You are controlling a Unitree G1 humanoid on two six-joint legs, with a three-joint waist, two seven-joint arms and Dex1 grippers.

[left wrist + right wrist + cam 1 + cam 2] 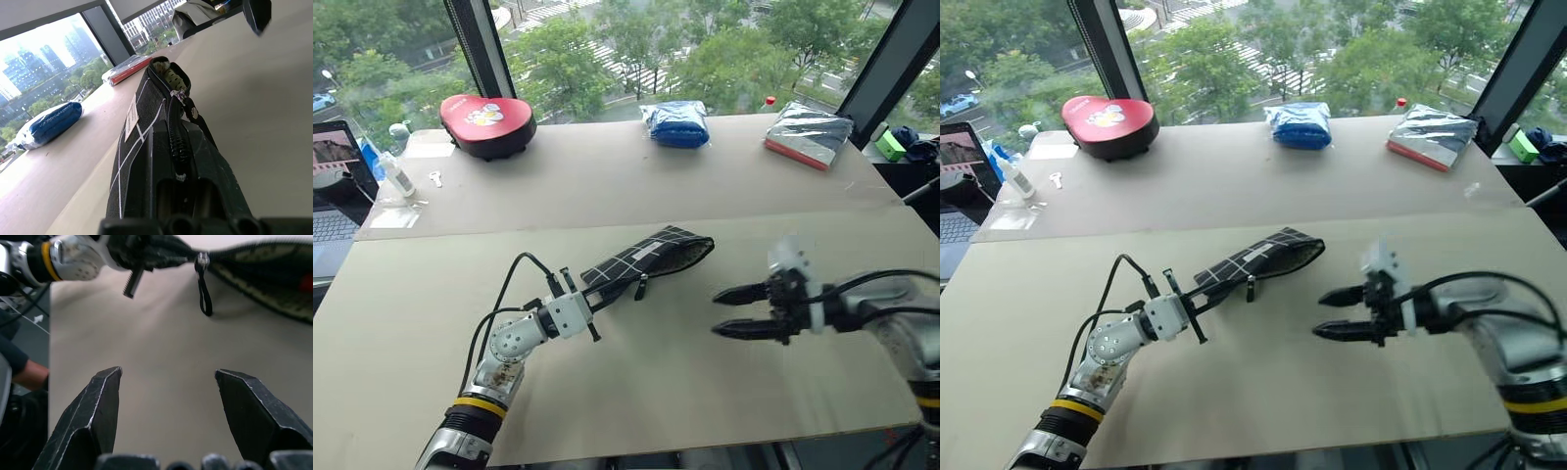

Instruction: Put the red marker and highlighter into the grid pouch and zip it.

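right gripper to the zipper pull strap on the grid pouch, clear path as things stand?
Probably yes. The right gripper is open and empty, pointing toward the grid pouch with bare table between. The pull strap hangs free below the zipper; the left gripper is shut on the pouch's other end.

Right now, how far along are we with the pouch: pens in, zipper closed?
No pens lie loose on the table, and a bit of red shows inside the grid pouch, so loading looks done. The left gripper is shut on the pouch's end, holding it up. The zipper pull strap sits partway; the mouth past it gapes. The right gripper is open, empty, beside the pouch. Left: zipping.
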